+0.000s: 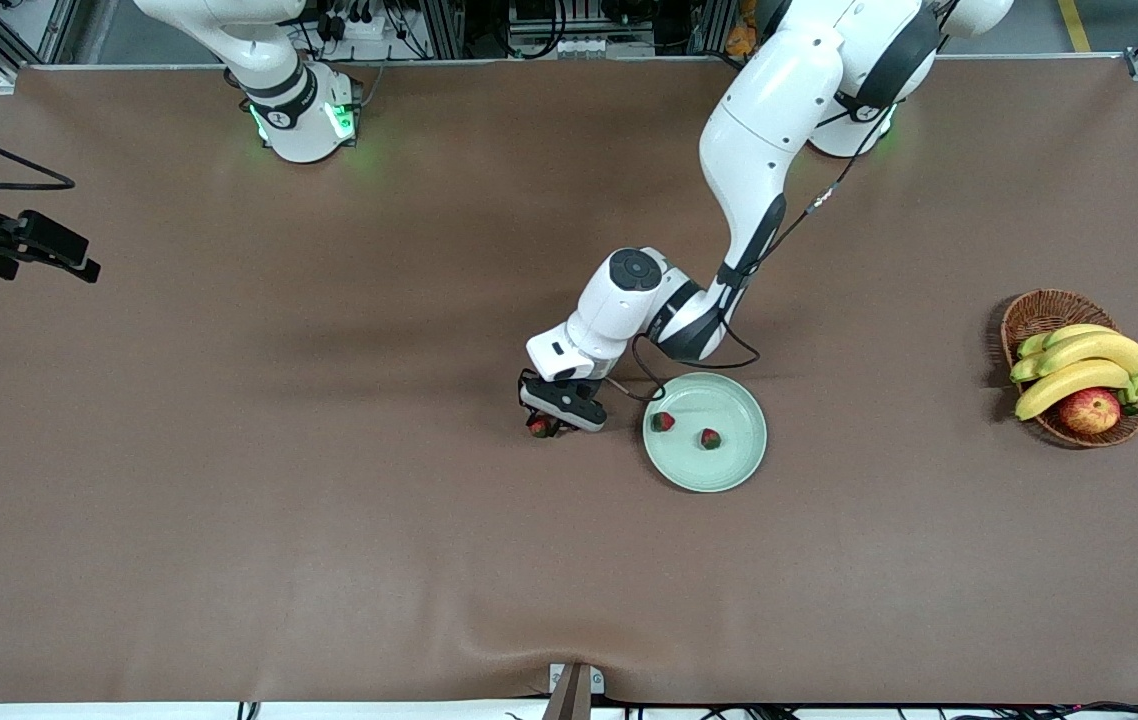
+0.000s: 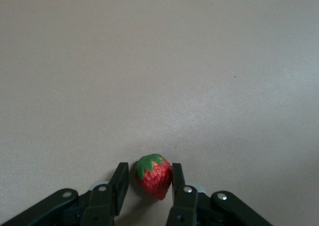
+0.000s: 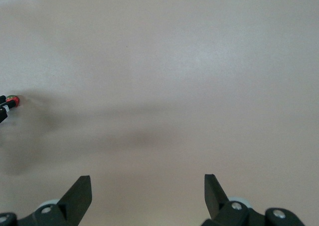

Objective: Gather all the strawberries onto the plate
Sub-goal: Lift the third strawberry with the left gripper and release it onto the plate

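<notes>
One strawberry [image 1: 541,427] is lying on the brown counter [image 1: 329,500] just outside the plate [image 1: 729,482], at its nine o'clock in the front view, toward the right arm's end. The left tool [image 2: 148,178] is straddling it down at the counter, narrowly open: one finger [image 2: 178,178] is touching the berry, the other is standing just apart. Two more strawberries are sitting in the plate, one [image 1: 663,421] near the rim at ten o'clock, one [image 1: 710,438] near the middle. The right tool [image 3: 148,191] is waiting wide open and empty over bare counter. Well apart at three o'clock, a wicker basket [image 1: 1034,312] is holding bananas [image 1: 1079,362] and an apple [image 1: 1089,410].
</notes>
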Available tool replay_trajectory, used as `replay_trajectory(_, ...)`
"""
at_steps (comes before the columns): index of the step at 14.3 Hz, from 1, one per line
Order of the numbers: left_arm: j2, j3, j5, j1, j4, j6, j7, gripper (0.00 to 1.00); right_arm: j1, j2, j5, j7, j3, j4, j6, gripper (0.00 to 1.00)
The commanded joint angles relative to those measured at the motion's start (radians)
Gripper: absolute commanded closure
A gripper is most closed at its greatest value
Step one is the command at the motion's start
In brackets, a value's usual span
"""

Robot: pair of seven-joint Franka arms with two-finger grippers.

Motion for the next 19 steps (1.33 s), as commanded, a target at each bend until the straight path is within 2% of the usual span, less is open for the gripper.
replay_trajectory(1, 0.021, 0.016, 0.026, -0.01, 0.023, 0.011, -0.008, 0.68, -0.007, -0.029, 0.004, 0.012, 0.002, -0.02, -0.004, 0.0)
replay_trajectory(4, 0.021, 0.016, 0.026, -0.014, 0.025, 0.011, -0.008, 0.71, -0.005, -0.029, 0.004, 0.012, 0.002, -0.019, -0.01, 0.0)
replay_trajectory(5, 0.021, 0.016, 0.027, -0.014, 0.023, 0.011, -0.008, 0.76, -0.005, -0.029, 0.004, 0.01, 0.003, -0.019, -0.01, 0.0)
replay_trajectory(8, 0.021, 0.016, 0.026, -0.016, 0.023, 0.011, -0.009, 1.0, -0.005, -0.027, 0.004, 0.009, 0.003, -0.019, -0.01, 0.0)
replay_trajectory(14, -0.01, 0.016, 0.023, -0.01, 0.023, 0.005, -0.017, 1.0, -0.007, -0.027, 0.004, 0.004, 0.002, -0.019, -0.01, 0.0)
replay_trajectory(19, -0.057, 0.016, 0.027, 0.015, -0.003, -0.063, -0.014, 1.0, -0.005, -0.029, 0.004, 0.001, 0.002, -0.02, -0.01, 0.0)
